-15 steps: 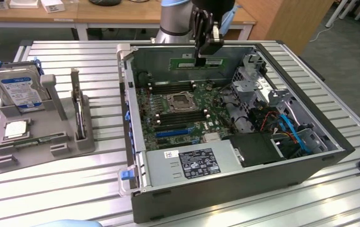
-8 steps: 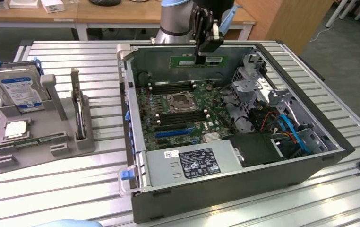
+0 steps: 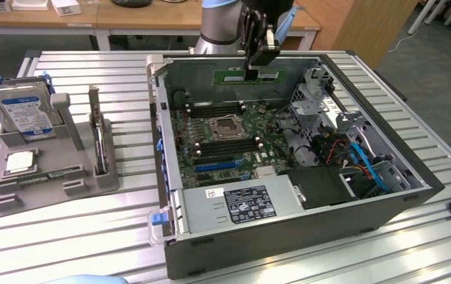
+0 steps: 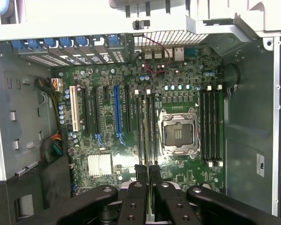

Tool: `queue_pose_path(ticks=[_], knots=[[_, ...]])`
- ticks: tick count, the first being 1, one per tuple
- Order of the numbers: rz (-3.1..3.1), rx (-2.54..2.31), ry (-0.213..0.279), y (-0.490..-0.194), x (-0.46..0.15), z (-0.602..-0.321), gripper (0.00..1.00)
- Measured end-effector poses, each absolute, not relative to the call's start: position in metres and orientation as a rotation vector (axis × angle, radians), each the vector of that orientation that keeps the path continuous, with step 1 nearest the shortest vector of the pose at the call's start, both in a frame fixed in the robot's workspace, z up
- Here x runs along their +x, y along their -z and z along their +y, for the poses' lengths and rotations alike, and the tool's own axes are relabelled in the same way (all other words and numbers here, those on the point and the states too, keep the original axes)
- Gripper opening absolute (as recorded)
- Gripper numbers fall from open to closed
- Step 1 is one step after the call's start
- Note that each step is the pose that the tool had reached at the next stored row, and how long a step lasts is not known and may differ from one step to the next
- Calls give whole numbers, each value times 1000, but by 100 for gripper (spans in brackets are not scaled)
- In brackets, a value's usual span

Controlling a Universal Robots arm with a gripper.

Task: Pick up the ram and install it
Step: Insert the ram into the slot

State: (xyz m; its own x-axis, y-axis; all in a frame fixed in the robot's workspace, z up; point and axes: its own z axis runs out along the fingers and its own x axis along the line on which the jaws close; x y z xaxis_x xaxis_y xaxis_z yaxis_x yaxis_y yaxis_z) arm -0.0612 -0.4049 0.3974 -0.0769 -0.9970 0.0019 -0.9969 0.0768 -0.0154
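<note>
Jaws of gripper [image 3: 251, 72] nearly shut, pinching the ram [image 3: 229, 76] at its middle. Held up on its thin edge, long side level, pointing from exterior view's left to right. Ends poke out both sides of jaws. Green board [image 4: 192, 166] w/ slots right under jaws, inside open computer case [image 3: 305, 242].

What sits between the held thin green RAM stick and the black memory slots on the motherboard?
Nothing visible. The gripper holds the thin green ram stick over the open case; the black memory slots beside the silver CPU socket lie bare.
</note>
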Motion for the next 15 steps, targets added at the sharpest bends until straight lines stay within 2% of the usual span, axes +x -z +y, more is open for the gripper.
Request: queue_pose_path(ticks=[15], knots=[[2299, -2128, 20, -375, -62, -405, 13]])
